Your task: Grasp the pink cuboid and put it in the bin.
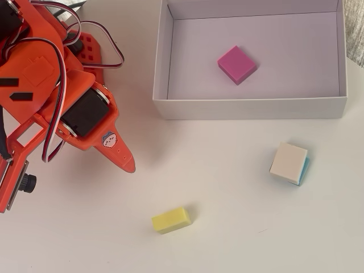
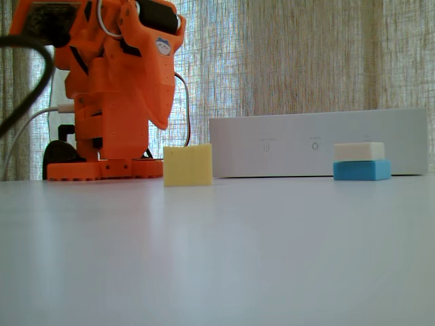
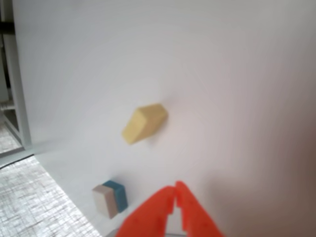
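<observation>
The pink cuboid [image 1: 236, 64] lies flat on the floor of the bin [image 1: 250, 107], near its middle, in the overhead view. In the fixed view the bin [image 2: 285, 146] shows only its white front wall, so the cuboid is hidden there, and the wrist view does not show it either. My orange gripper [image 1: 128, 164] hangs over bare table left of the bin, well away from the cuboid. Its fingers meet at the tips with nothing between them, as the wrist view shows the gripper [image 3: 175, 190]. It is raised above the table in the fixed view, gripper [image 2: 163, 123].
A yellow block [image 1: 171, 219] lies on the table in front of the gripper. A cream-topped block with a teal underside [image 1: 289, 164] sits right of it, below the bin's front wall. The arm's base [image 2: 102, 168] stands at the left.
</observation>
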